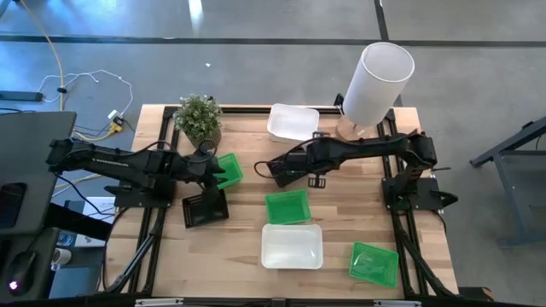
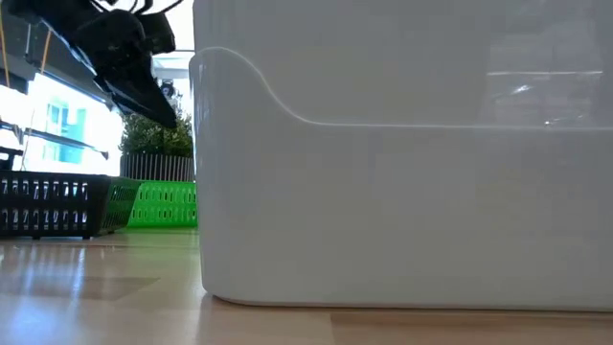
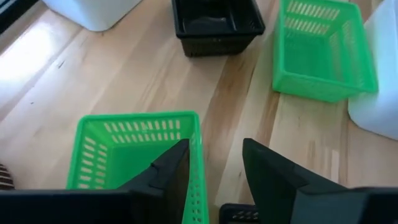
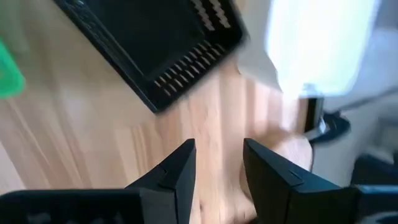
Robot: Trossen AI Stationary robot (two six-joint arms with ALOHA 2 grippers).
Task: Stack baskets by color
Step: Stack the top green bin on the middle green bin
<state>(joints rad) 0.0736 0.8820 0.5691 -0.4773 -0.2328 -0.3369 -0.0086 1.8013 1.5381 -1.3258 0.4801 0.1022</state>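
High view: L gripper [image 1: 223,175] sits at the green basket [image 1: 229,169] by the potted plant [image 1: 199,118], table's left side. A black basket [image 1: 206,207] lies just beside it toward the table front. R gripper [image 1: 271,169] reaches over mid-table, nothing in it. Other baskets spread out: white one [image 1: 293,122] at the back by the tall white cylinder [image 1: 376,83], green [image 1: 287,206] centre, white [image 1: 293,245] front centre, green [image 1: 374,263] front right. No colour stack visible yet.

Low view: front white basket [image 2: 402,192] fills most of the frame. At left, black basket [image 2: 53,206] and green one [image 2: 158,203] side by side, arm above them. Grippers' tips not readable here.

L wrist view: fingers [image 3: 168,171] apart, hovering above the green basket's [image 3: 134,149] wall, not yet around it. Risk: if arm lowers, then lifts w/ jaws this loose, basket stays put or tips off one finger; if it closes off-centre, thin rim may flex and slip. Second green basket [image 3: 323,46] and a black one [image 3: 216,23] lie ahead, so a swing could knock them.

R wrist view: fingers [image 4: 177,171] parted, empty, over bare wood; black basket [image 4: 155,43] ahead. Risk: both arms work close together mid-table, a reach may clash.
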